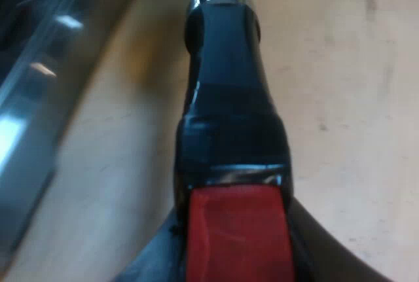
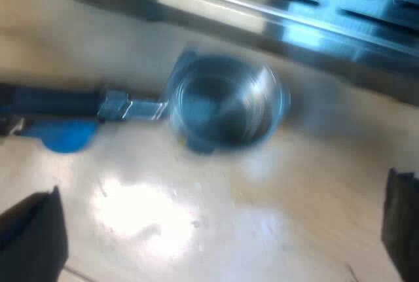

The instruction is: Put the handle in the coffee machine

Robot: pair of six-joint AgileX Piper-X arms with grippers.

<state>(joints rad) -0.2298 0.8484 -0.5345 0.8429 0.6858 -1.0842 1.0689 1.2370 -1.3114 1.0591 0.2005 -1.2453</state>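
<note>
Holder (image 2: pixel 226 102): stiff metal, cup-heavy and slick, we judge, near the machine (image 2: pixel 314 14); our left gripper (image 1: pixel 239 259) clamps the sound hold, its dark handle (image 1: pixel 226 99) at the red end (image 1: pixel 236 223); our right gripper (image 2: pixel 216 229) gapes empty.

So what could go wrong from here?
The left gripper holds the holder by the red end of its handle, far from the metal cup, so it may sag or twist.

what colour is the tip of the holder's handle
The handle's end is red, the rest black; shows best in the left wrist view.
</note>
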